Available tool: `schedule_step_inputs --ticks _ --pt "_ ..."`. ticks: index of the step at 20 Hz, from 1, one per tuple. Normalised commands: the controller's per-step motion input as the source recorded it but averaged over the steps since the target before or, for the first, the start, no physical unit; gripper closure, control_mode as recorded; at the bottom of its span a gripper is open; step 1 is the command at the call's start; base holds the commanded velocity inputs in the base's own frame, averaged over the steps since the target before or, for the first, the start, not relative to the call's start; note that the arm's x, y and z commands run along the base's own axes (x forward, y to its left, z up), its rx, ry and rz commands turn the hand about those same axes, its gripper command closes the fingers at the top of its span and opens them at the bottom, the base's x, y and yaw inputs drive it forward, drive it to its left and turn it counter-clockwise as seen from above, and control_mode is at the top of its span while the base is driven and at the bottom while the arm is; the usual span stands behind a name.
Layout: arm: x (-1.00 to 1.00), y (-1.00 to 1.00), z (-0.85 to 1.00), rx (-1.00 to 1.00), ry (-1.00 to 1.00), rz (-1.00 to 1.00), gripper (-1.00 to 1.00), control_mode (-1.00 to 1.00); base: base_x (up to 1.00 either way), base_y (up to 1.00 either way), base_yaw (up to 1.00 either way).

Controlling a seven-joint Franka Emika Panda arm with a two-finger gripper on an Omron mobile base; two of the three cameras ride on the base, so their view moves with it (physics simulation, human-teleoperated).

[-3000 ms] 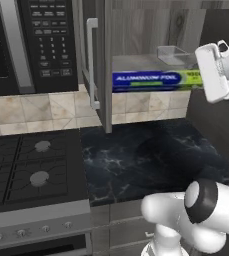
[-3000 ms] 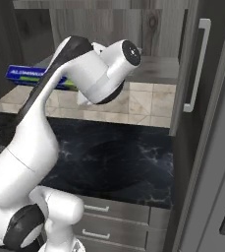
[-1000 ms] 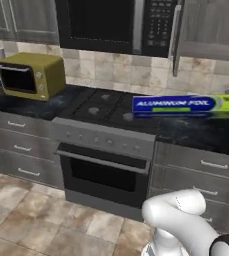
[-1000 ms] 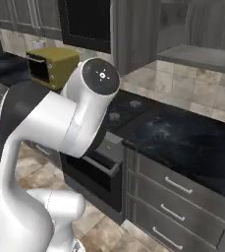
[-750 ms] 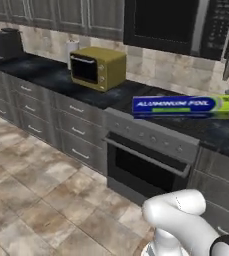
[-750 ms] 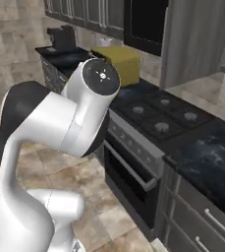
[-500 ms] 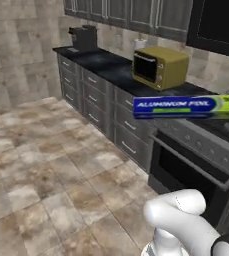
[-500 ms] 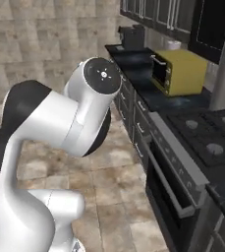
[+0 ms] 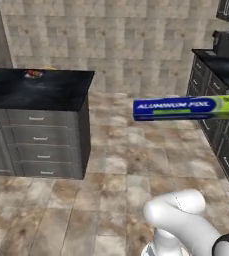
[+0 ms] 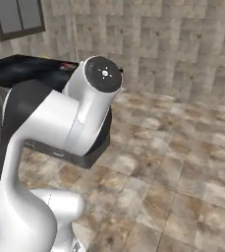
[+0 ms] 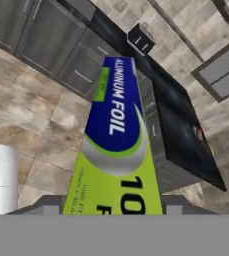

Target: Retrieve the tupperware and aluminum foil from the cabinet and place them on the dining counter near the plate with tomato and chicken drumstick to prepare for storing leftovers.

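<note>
The long, narrow aluminum foil point(image 9: 186, 108) box, glossy dark blue with a lime-green end, hangs level above the mottled stone-tile floor point(image 9: 121, 165), clamped in the gripper point(image 11: 111, 212). The black marbled dining counter point(image 9: 41, 90) stands well apart.

The aluminum foil point(image 11: 115, 150) box reads "ALUMINUM FOIL" in white caps on its dark blue side, seen in the hand view & in the left base view point(image 9: 186, 107). On the lime-green end, big dark digits start "10", w/ a letter "F" below, rest cut off. Small print on that end is too blurred to read.
</note>
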Motion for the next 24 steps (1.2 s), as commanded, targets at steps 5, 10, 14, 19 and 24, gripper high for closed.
schedule_step_inputs --ticks 5,10,14,19,24 --pt "0.0 0.0 0.0 0.0 0.0 0.0 1.0 1.0 0.8 -0.02 0.68" --pt "0.0 0.0 0.0 0.0 0.0 0.0 1.0 1.0 1.0 -0.31 0.1" --pt "0.0 0.0 0.0 0.0 0.0 0.0 1.0 1.0 1.0 -0.29 -0.01" --pt "0.0 0.0 0.0 0.0 0.0 0.0 1.0 1.0 1.0 -0.29 -0.03" --pt "0.0 0.0 0.0 0.0 0.0 0.0 1.0 1.0 1.0 -0.2 -0.01"
